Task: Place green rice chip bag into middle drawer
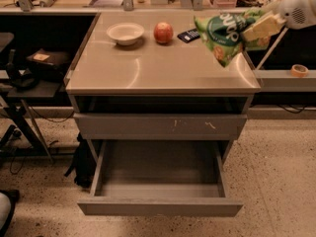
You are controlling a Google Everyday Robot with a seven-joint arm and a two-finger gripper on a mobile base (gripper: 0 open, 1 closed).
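Note:
My gripper [257,26] is at the upper right, above the right edge of the cabinet top. It is shut on the green rice chip bag [224,33], which hangs in the air just above the right rear of the top, tilted, with its dark green round logo facing me. The middle drawer [160,206] is pulled out at the bottom of the cabinet; its plain front panel faces me and its inside shows nothing in it. Above it is a shut grey drawer front with pale scratch marks [160,125].
A white bowl [125,32], a red apple [163,32] and a dark packet [188,35] stand at the back of the cabinet top [148,70]. A tape roll [298,70] lies on the right ledge. A dark stand [29,73] and a black backpack [81,164] are at the left.

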